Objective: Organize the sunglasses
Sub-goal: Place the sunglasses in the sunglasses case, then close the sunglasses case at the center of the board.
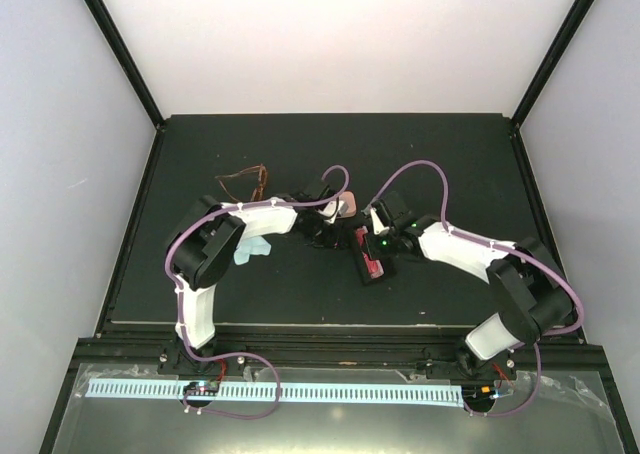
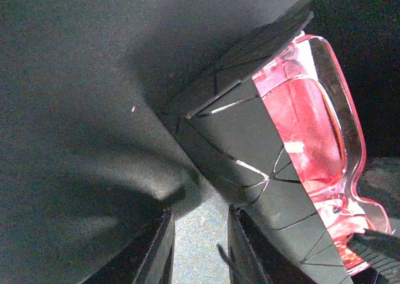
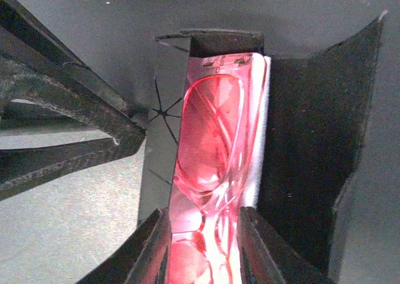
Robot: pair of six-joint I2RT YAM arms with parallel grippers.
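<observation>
The red-pink sunglasses (image 3: 209,146) lie folded inside an open black case (image 3: 306,140). My right gripper (image 3: 203,212) stands over them, open, one finger on each side of the frame. In the left wrist view the same sunglasses (image 2: 309,118) show past the case's crackled black wall (image 2: 244,127). My left gripper (image 2: 200,212) is open beside that wall, with only bare mat between its fingers. From above, both grippers meet at the black case (image 1: 372,264) mid-table. The brownish-amber sunglasses (image 1: 242,183) lie unfolded at the back left.
A pink case (image 1: 346,207) sits just behind the two grippers. A light blue cloth (image 1: 251,250) lies under the left arm. The dark mat (image 1: 450,154) is bounded by a raised edge and white walls.
</observation>
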